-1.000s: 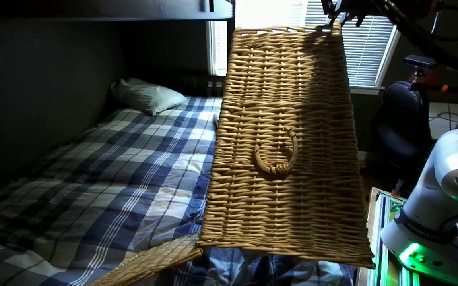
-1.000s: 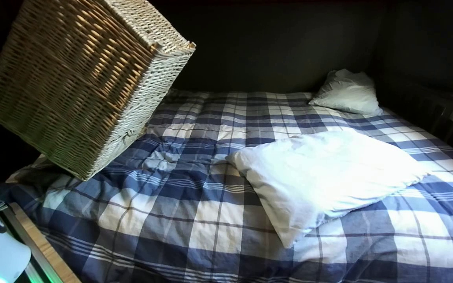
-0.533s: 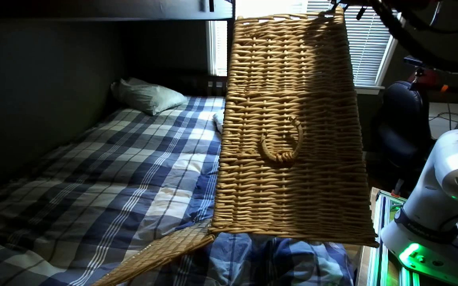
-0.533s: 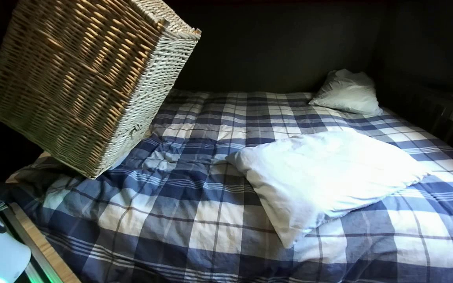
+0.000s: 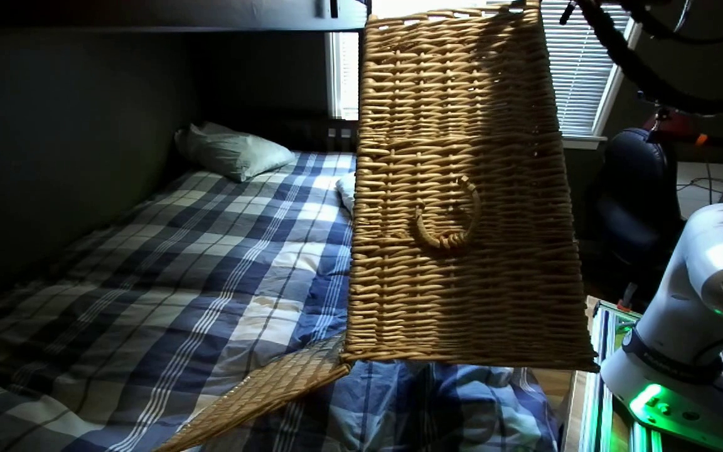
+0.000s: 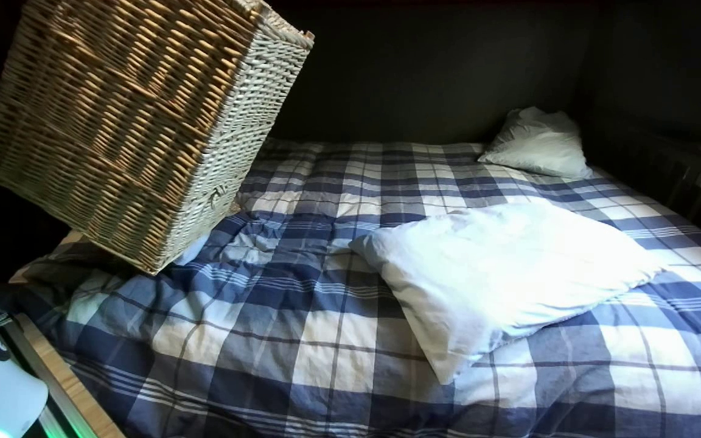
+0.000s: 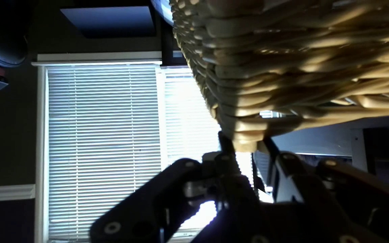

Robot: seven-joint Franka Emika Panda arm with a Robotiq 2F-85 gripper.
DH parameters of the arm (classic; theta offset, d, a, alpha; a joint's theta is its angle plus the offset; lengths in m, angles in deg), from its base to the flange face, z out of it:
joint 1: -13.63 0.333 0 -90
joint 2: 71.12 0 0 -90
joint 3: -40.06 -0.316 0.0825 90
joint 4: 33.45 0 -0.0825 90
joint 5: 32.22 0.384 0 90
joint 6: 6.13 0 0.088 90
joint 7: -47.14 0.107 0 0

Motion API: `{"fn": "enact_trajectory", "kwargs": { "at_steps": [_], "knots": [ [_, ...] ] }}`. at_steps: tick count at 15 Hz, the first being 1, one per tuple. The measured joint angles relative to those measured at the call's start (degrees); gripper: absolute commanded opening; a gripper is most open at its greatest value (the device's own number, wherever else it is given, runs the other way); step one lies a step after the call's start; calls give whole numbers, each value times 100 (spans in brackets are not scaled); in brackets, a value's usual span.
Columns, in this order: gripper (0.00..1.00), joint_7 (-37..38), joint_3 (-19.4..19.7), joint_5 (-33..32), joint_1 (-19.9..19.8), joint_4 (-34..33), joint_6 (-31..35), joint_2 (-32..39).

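wicker basket point(image 5: 452, 204) — corner in pincer point(image 7: 247, 145)

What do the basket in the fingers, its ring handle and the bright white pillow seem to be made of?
Basket: wicker, likely willow or rattan, slightly glossy; rounded, glinting rods weave over and under.
Ring handle: apparently the same material, with wrapped turns at its bottom.
Bright white pillow: matte fabric, perhaps cotton, judging by its soft creases; the filling is hidden.

A wicker hamper point(image 5: 503, 194) (loop handle point(image 5: 444, 242) on its face) above blue plaid bedding point(image 5: 211, 270)
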State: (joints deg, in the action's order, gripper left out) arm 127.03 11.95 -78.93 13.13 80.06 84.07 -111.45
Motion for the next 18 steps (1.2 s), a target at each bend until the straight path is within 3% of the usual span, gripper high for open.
{"fn": "enact_trajectory", "kwargs": {
  "at_steps": [3,9,14,18],
  "knots": [
    [5,33,-102,-248,137,63,49,176],
    [5,-677,-103,-750,738,-45,127,519],
    [5,-780,253,352,1366,-194,324,690],
    [5,-1173,459,1274,1554,-260,643,758]
  ]
}}
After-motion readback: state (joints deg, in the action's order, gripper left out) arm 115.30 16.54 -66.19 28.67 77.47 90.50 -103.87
